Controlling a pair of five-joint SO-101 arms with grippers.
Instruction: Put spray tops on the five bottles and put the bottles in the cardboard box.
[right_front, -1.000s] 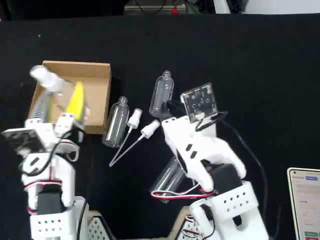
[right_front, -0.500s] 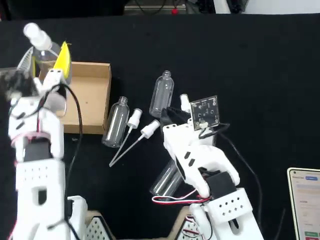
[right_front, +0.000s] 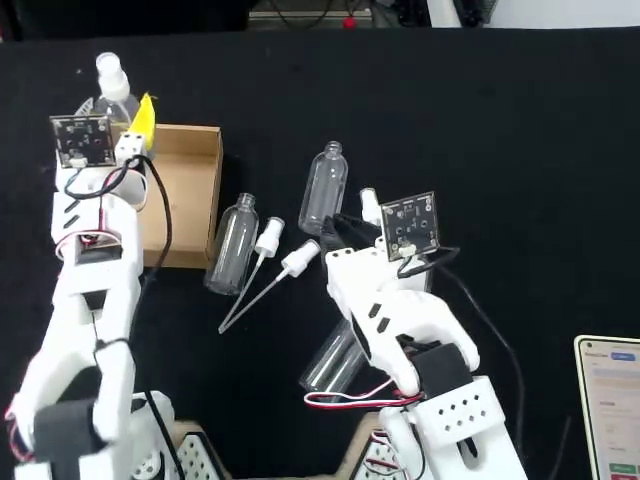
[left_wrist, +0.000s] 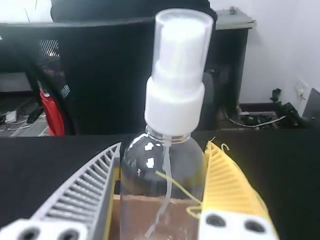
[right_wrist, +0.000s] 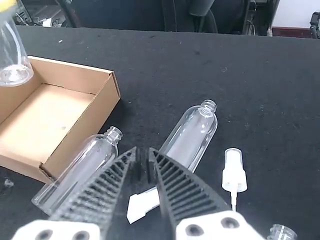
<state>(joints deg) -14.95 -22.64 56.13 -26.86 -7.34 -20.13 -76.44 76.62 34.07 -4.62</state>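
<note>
The left gripper (left_wrist: 164, 150) had its fingers clamped on a capped bottle (left_wrist: 165, 187), upright above the far wall of the cardboard box (right_front: 185, 205) near the desk's far left corner. Let go there, the bottle would likely have struck the rim and toppled outside, since it seemed to hang over the wall and not the floor. The right gripper (right_wrist: 142, 152) hovered with its fingers nearly together and empty over loose spray tops (right_front: 300, 260). A careless sweep might have rolled the bare bottles (right_front: 324, 187) away.

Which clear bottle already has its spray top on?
The clear plastic bottle clamped in the left gripper by the brown cardboard box; the bottles lying on the black table have bare necks.
</note>
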